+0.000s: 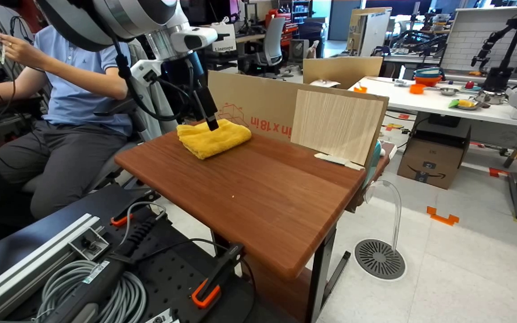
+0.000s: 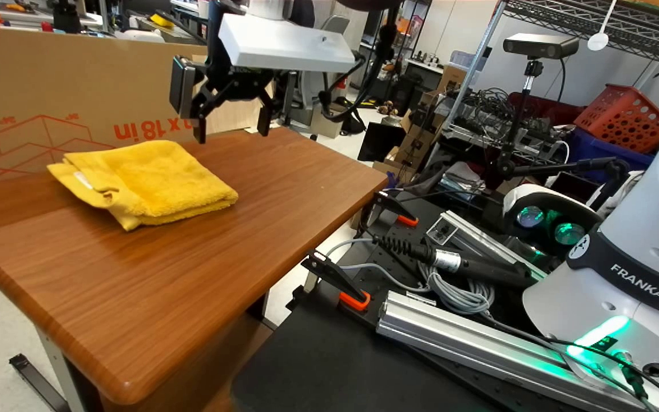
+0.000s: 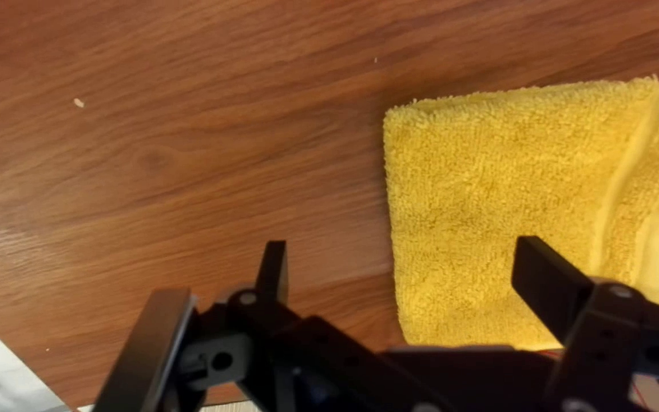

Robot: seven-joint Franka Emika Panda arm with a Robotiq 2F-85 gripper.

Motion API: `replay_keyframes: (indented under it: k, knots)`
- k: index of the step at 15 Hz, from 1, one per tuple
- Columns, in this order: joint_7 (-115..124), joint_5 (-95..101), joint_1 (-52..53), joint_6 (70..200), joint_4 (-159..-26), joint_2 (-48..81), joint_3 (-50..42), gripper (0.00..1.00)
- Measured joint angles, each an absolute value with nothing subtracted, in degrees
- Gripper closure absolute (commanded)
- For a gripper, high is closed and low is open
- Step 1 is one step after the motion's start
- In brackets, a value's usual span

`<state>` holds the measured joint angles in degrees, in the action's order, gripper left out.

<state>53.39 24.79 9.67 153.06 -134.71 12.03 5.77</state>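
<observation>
A folded yellow towel (image 1: 216, 141) lies flat on the brown wooden table (image 1: 258, 197), close to the cardboard panel. In an exterior view the same towel (image 2: 161, 180) shows its folded layers and a small white tag. My gripper (image 2: 231, 137) hangs above the table with its fingers apart and nothing between them. In the wrist view the gripper (image 3: 401, 241) spans the towel's edge: one finger (image 3: 547, 286) is over the towel (image 3: 472, 194), the other over bare wood. Both fingertips appear to be above the surface, not touching the towel.
A cardboard panel (image 1: 258, 105) stands along the table's edge, with a light wood-grain board (image 1: 337, 123) against it. Black and orange clamps (image 2: 341, 280) grip the table's side by the robot's black base plate (image 2: 318, 349). A person (image 1: 79, 80) sits beside the table.
</observation>
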Motion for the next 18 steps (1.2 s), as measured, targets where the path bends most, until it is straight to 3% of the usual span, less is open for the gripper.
replay_keyframes:
  k: [8, 18]
  knots:
    - [42.8, -1.4, 10.0, 157.4, -132.4, 15.7, 10.0, 0.0]
    - [50.1, -3.9, 15.5, 153.6, -116.3, 31.3, 3.3, 0.0]
